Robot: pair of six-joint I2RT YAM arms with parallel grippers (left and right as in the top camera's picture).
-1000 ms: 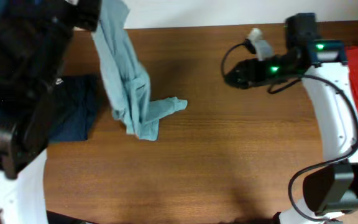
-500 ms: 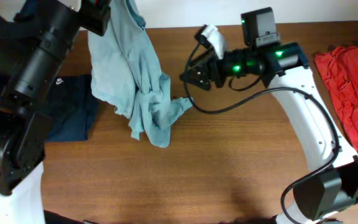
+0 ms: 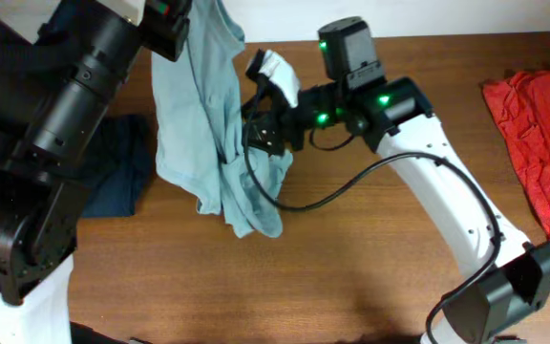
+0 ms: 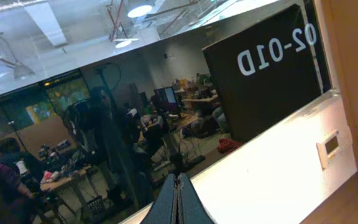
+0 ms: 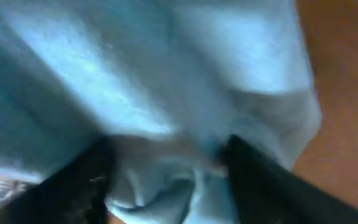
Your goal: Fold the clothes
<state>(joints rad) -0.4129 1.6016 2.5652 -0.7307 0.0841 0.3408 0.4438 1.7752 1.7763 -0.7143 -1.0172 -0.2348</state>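
**Item 1.** Pale grey-blue fabric shirt (image 3: pixel 199 115). It hung bunched from the left gripper (image 4: pixel 178 200) at the far edge of the brown wooden surface (image 3: pixel 370 277), its lower end reaching the wood. I judged the left jaws clenched on its top. Overhead showed cloth rising into them. The left wrist view showed only two dark fingers (image 4: pixel 168 205) pressed into a thin wedge before a reflecting window (image 4: pixel 104 93).

**Item 2.** Right gripper (image 5: pixel 166 177). Its jaws were half open and closing, with a fold of the shirt bunched between them. I saw this in the right wrist view. From overhead the jaws showed plainly against the hanging cloth.

**Item 3.** Dark navy garment (image 3: pixel 117 177). It lay flat at left, partly hidden under the left arm (image 3: pixel 55 143). I could not make out its details.

**Item 4.** Red garment (image 3: pixel 533 134). It lay crumpled at the right edge, cut off by the frame.
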